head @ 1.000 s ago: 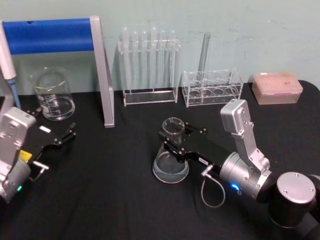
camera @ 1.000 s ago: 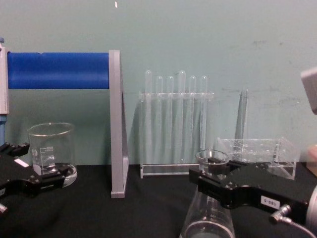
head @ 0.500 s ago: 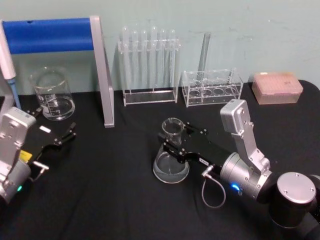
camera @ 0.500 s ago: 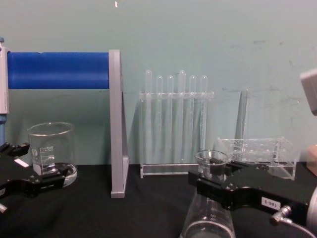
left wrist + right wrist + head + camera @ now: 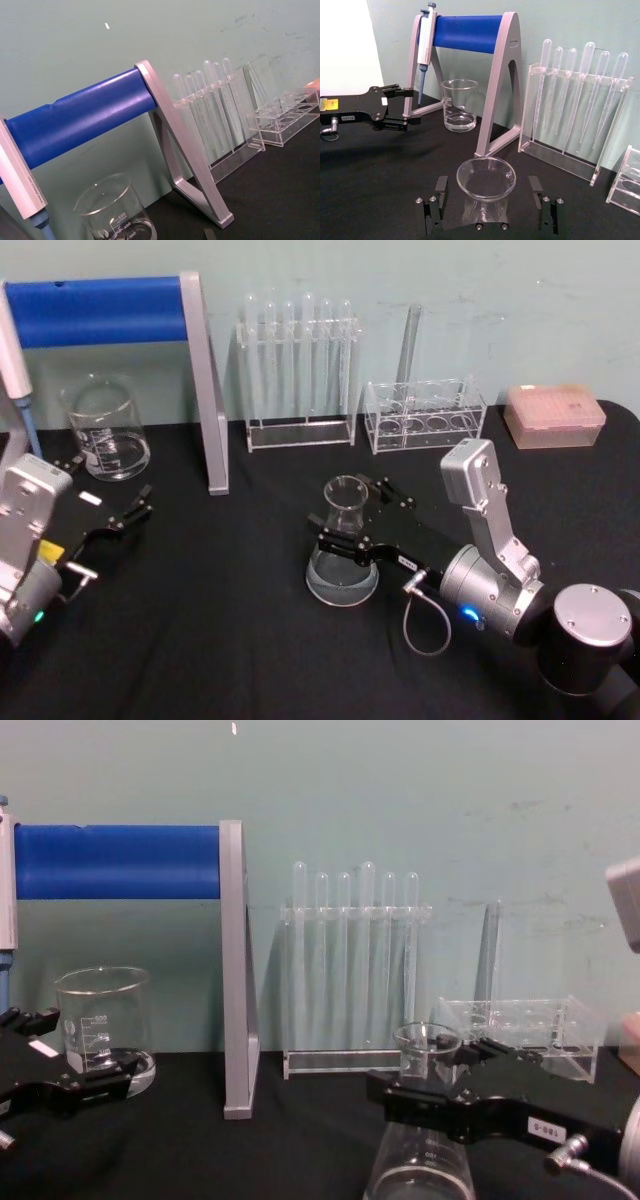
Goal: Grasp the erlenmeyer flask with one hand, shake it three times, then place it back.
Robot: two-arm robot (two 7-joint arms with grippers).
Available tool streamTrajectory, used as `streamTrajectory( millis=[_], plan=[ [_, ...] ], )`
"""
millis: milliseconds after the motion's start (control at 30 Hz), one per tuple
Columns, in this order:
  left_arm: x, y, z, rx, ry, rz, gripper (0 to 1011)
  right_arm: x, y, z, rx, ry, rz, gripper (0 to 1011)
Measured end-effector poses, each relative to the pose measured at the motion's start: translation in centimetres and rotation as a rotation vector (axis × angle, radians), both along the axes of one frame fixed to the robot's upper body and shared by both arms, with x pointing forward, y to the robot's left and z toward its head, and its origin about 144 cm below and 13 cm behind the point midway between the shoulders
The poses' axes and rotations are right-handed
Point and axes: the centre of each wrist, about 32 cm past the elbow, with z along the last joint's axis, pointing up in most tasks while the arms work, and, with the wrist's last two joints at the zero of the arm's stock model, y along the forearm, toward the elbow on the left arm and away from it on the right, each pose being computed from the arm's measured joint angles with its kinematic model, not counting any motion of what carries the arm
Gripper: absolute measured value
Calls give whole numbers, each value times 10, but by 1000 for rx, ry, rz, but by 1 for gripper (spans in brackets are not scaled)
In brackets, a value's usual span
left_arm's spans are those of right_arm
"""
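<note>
The erlenmeyer flask (image 5: 342, 558) is clear glass and stands upright on the black table, just right of centre. My right gripper (image 5: 354, 522), the bulky black hand with a small numbered sticker, is open. Its fingers (image 5: 432, 210) sit on either side of the flask's neck (image 5: 486, 186) with a gap on each side. From the chest view the flask (image 5: 425, 1160) rises behind that gripper (image 5: 440, 1092). My left gripper (image 5: 112, 488) rests open low at the left, close to the beaker, holding nothing.
A glass beaker (image 5: 105, 430) stands at the back left under a blue-barred pipette stand (image 5: 205, 390) that holds a pipette (image 5: 424, 40). Behind the flask are a rack of tall tubes (image 5: 298, 370), a low clear rack (image 5: 425, 415) and a pink tip box (image 5: 555, 415).
My right gripper's fingers have spread apart off the flask's neck. The flask stays standing on the table. The left arm has not moved.
</note>
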Motion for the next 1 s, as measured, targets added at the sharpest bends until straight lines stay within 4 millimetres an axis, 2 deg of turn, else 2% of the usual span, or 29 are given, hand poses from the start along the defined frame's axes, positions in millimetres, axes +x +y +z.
streamTrajectory(
  millis=[267, 700, 1000],
  plan=[
    [0, 0, 0, 0, 0, 0, 1001, -2, -6, 1, -1, 1, 16, 1002],
    [0, 0, 0, 0, 0, 0, 1001, -25, -45, 2, -30, 17, 71, 1003],
    [0, 0, 0, 0, 0, 0, 1001, -36, -75, 5, -45, 0, 1, 1003]
  ],
)
